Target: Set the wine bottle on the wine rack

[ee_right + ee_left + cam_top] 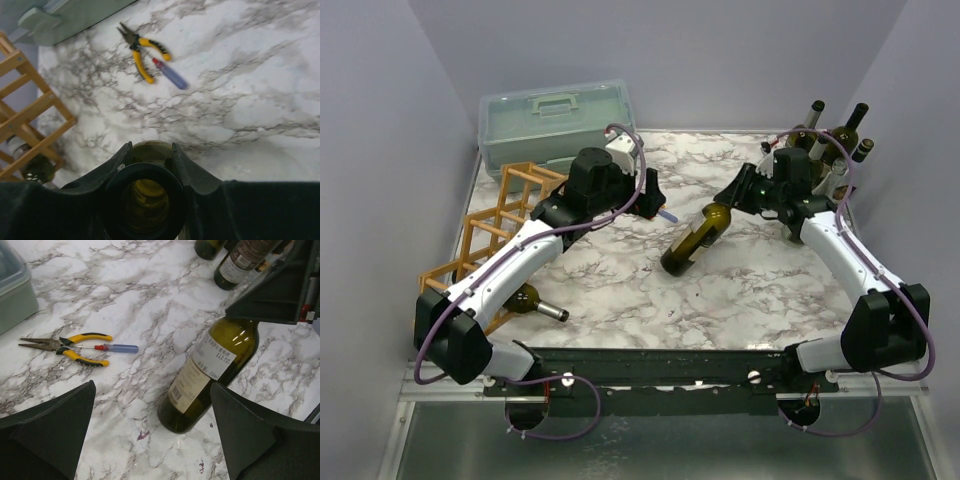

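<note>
Top external view has the right gripper (748, 192) clamped on the neck of the wine bottle (695, 238), which slants down and away from its fingers, base lowest, over the marble table (750, 290); whether the base touches the marble cannot be told. Facing that base, the left gripper (152, 390) stands with its fingers spread wide and nothing between them, with yellow-handled pliers (70, 347) and a blue screwdriver (117, 348) lying near it. Well apart from the right gripper, beyond the left arm (510, 265), sits the wine rack (495, 225), with another bottle (535, 303) lying in a low cell.
</note>
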You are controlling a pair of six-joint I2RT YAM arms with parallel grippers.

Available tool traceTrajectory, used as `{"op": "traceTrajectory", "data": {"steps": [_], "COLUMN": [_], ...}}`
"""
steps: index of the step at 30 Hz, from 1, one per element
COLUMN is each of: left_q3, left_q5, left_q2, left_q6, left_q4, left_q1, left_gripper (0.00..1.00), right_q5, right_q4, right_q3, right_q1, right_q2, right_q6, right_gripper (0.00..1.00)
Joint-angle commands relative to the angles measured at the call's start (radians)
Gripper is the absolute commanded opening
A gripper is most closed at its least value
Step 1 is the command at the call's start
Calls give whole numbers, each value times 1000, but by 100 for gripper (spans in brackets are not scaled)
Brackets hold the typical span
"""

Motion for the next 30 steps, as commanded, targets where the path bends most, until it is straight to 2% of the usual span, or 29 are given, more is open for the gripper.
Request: {"op": "traceTrajectory", "data": {"steps": [1,4,8,10,18,30], "left_q3": [35,58,73,80,70,60], "left_q5": [-13,-56,-214,-241,-292,-378], "left_q2": [25,49,85,99,111,108], "left_q6": [82,128,173,191,237,311], "left_q4": [-26,-67,-101,-115,-120,-129], "left_q1": [-73,-120,-187,-217,-298,-330], "left_gripper": [99,99,99,99,99,99], "right_q5": [-265,-322,-360,-368,-380,-444], "right_q4": [216,336,465,527,521,565], "right_q3": [-45,-103,-153,-172,-169,-195], "right_q1": [3,3,3,3,3,2], "right_q2": [-42,-55,-77,-86,-118,-151], "right_q6": [234,327,435,476,498,545], "right_gripper": [0,1,0,1,1,1]}}
